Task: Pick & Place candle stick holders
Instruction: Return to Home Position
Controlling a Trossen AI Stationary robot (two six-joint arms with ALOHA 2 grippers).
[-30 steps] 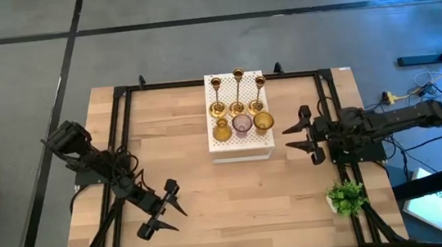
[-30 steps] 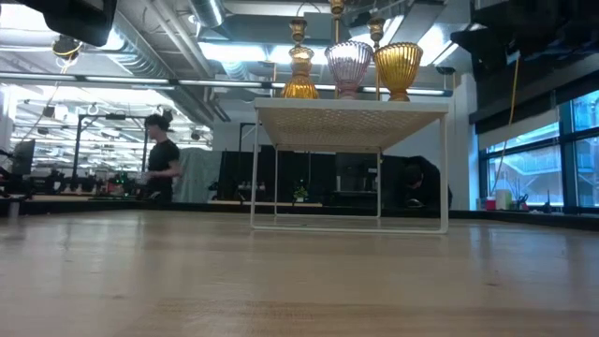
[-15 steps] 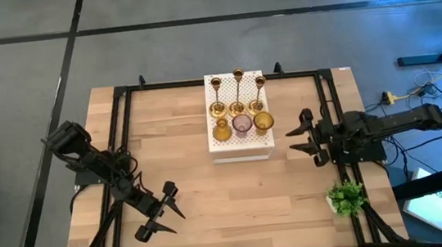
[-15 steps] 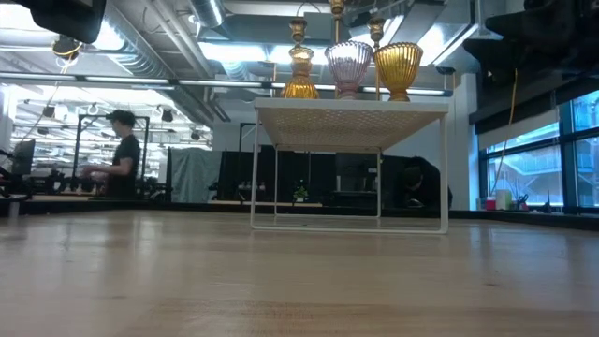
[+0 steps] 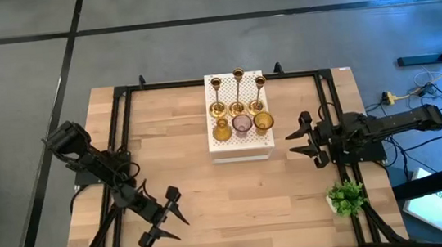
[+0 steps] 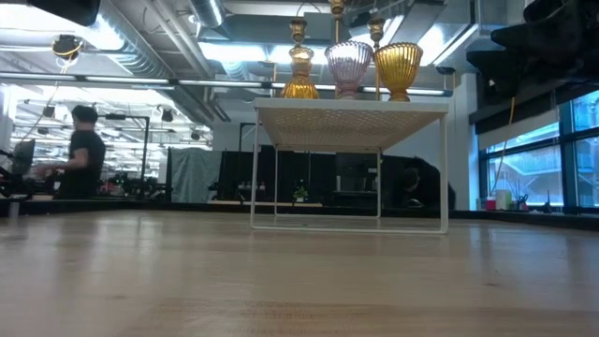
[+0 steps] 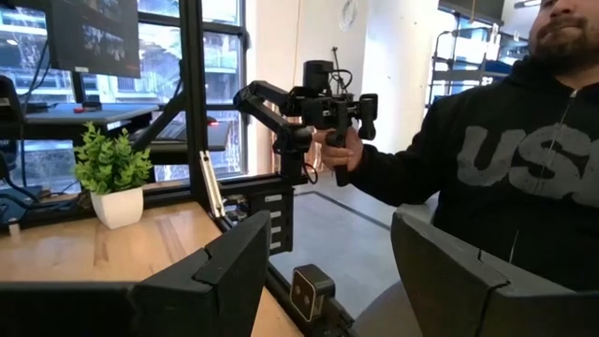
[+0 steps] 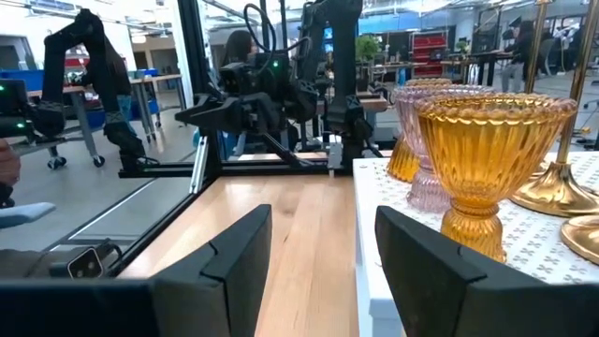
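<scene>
Six candle stick holders stand on top of a white perforated stand (image 5: pixel 241 144) at the table's far middle. Three slim brass ones (image 5: pixel 237 97) form the far row. An amber glass one (image 5: pixel 221 129), a pinkish one (image 5: pixel 242 124) and a wider amber goblet (image 5: pixel 263 121) form the near row. My right gripper (image 5: pixel 303 138) is open, level, just right of the stand, pointing past its near edge without touching it. My left gripper (image 5: pixel 164 220) is open over the table's near left, far from the holders.
A small green plant in a white pot (image 5: pixel 346 198) stands at the near right edge, close to my right arm. A black frame (image 5: pixel 123 134) runs along the table's sides. A person in a dark hoodie (image 7: pixel 505 159) stands beyond the table's near edge.
My left gripper has drifted slightly toward the table's near edge, staying open. My right gripper has sunk a little beside the stand, also staying open. The holders have not moved. In the room behind, a person has walked leftward.
</scene>
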